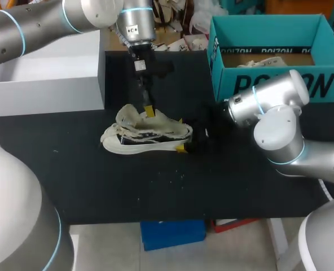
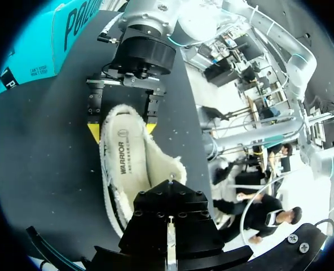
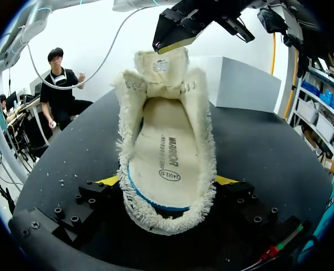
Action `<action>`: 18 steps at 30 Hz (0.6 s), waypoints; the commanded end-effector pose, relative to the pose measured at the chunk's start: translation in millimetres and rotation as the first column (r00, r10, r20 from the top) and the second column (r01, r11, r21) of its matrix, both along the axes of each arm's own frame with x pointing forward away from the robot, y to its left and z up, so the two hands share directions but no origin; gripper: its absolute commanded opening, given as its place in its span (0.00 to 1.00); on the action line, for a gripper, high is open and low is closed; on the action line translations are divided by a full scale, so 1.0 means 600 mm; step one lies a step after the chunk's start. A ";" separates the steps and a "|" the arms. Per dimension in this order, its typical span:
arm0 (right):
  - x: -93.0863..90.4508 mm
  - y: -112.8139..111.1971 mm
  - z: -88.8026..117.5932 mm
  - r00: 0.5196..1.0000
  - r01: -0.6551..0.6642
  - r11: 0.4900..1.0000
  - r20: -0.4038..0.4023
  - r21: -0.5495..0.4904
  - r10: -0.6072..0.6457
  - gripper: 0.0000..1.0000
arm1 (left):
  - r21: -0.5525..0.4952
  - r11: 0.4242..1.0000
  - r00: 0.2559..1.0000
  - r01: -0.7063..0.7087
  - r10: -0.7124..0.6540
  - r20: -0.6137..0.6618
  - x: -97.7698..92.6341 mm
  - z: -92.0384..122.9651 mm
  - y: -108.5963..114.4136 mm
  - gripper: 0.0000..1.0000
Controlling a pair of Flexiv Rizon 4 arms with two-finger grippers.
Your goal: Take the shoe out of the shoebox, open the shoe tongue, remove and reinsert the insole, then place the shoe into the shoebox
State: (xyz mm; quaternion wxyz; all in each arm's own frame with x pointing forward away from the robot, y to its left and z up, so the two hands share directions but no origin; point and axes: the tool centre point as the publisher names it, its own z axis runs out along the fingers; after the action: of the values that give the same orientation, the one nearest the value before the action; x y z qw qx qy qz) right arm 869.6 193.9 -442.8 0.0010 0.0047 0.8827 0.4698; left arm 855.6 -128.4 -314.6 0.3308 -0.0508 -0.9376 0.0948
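Right gripper [image 3: 167,182] is closed on the heel of the shoe [image 1: 146,137], one yellow tip pressed to each side of the soft collar. The left gripper [image 1: 148,110] hangs at the top of the tongue [image 3: 162,65]; I cannot tell whether it has hold of it. The shoe stands on its sole on the black table [image 1: 223,186], out of the teal shoebox [image 1: 229,84] and well apart from it. It is cream cloth with frayed, fuzzy edges all round the opening, a white sole and a dark side panel. The throat is spread wide, the tongue is upright, and the printed insole [image 3: 170,152] lies flat inside, not yet lifted. The hold on the heel looks like the weak spot: the collar is limp, so a hard pull on the tongue could drag the heel out from between the tips or tip the shoe over. If the tongue is let go too soon it may flop back over the insole and block the way in.
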 end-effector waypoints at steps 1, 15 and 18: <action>0.001 0.002 -0.003 1.000 0.001 1.000 -0.001 -0.002 -0.001 0.00 | 0.154 0.982 0.984 -0.114 0.089 0.157 0.006 0.001 -0.005 0.00; 0.001 0.002 -0.003 1.000 0.001 1.000 -0.001 -0.002 -0.001 0.00 | 0.118 0.981 0.895 -0.154 0.088 0.438 -0.021 -0.052 -0.002 0.00; 0.001 0.002 -0.003 1.000 0.001 1.000 -0.001 -0.002 -0.001 0.00 | 0.118 0.986 0.904 -0.119 0.058 0.424 -0.025 -0.069 -0.007 0.00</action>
State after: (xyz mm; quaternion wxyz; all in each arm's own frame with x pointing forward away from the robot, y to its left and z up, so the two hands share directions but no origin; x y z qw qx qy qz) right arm 869.6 193.9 -442.8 0.0010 0.0047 0.8827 0.4698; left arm 850.8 -132.2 -349.8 0.2011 -0.0037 -0.9793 0.0243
